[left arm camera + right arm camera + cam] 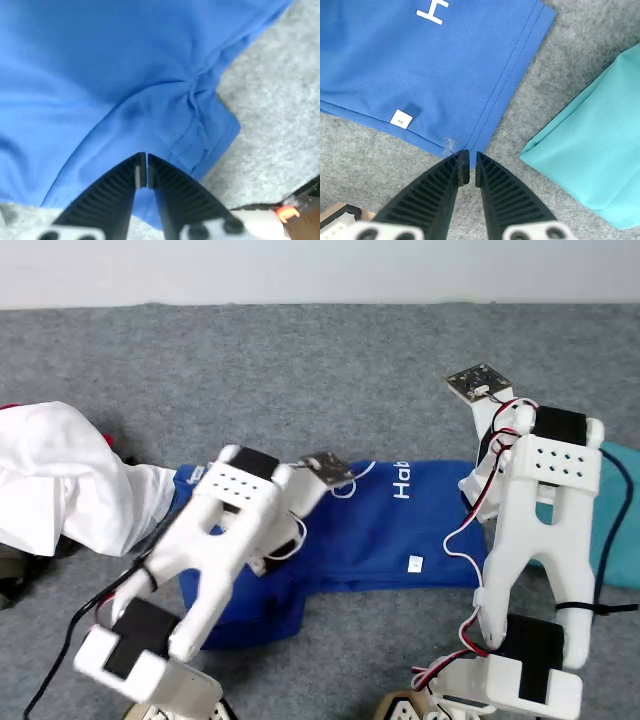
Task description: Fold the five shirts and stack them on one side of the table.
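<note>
**A:** Which step r we on?

**B:** Folding the blue shirt [400, 530], I reckon. It lies spread across the middle of the table [300, 360], twd the near edge. One sleeve end is bunched up below the left arm. Looks part-folded to me: long edges straight, small tag showing by the near hem.

**A:** Grippers?

**B:** Left gripper [142, 170] hangs over the sleeve seam, jaws down to a thin slit, no cloth btwn them that I can see. Right gripper [469, 167] is the same, narrow slit and nothing held. Its tip sits right at the hem corner on the side facing the teal shirt [590, 145].

**A:** Other shirts?

**B:** Teal one lies folded at the table's right edge, near the blue but not touching. White shirt [60, 475] is heaped at the left edge, not folded yet.

**A:** Next move?

**B:** Prob. both jaws must open first, since neither can take cloth as they stand. Then the right pinches that hem corner and the left takes the sleeve end. Both need to grab just the top layer, else the fold underneath drags along. After that, fold over and shift it twd the teal.
</note>
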Controlling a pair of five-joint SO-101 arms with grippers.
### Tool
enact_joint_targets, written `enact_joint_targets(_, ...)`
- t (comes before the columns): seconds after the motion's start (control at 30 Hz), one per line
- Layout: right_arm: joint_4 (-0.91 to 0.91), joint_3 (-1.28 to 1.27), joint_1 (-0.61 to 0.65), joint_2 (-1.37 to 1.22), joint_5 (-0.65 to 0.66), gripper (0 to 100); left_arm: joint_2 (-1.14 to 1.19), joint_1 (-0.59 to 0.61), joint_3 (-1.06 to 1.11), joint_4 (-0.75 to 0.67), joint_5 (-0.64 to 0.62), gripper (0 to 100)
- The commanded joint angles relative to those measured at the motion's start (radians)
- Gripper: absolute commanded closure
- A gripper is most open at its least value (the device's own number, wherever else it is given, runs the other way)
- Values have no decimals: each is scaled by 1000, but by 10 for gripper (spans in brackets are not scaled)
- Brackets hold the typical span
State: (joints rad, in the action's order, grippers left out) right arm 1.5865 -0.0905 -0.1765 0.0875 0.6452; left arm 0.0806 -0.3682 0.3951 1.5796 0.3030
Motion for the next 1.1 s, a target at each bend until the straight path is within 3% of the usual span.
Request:
enact_joint_targets(0.0, 12, 48, -13, 53, -8, 967, 81, -78, -31, -6, -11, 987)
enact_joint_targets(0.2, 12, 48, -13, 53, -8, 967, 181, -295, -31, -11, -44, 987)
enact_joint_targets(0.33, 12, 48, -13, 53, -8, 967, 181, -334, -36, -12, -61, 987)
enact_joint_targets(0.67, 8, 48, -15, 53, -8, 967, 169, -216, -45, 14, -60, 987)
enact_joint_targets(1.07, -1, 48, -7, 44, -8, 967, -206, -48, -94, 72, -61, 987)
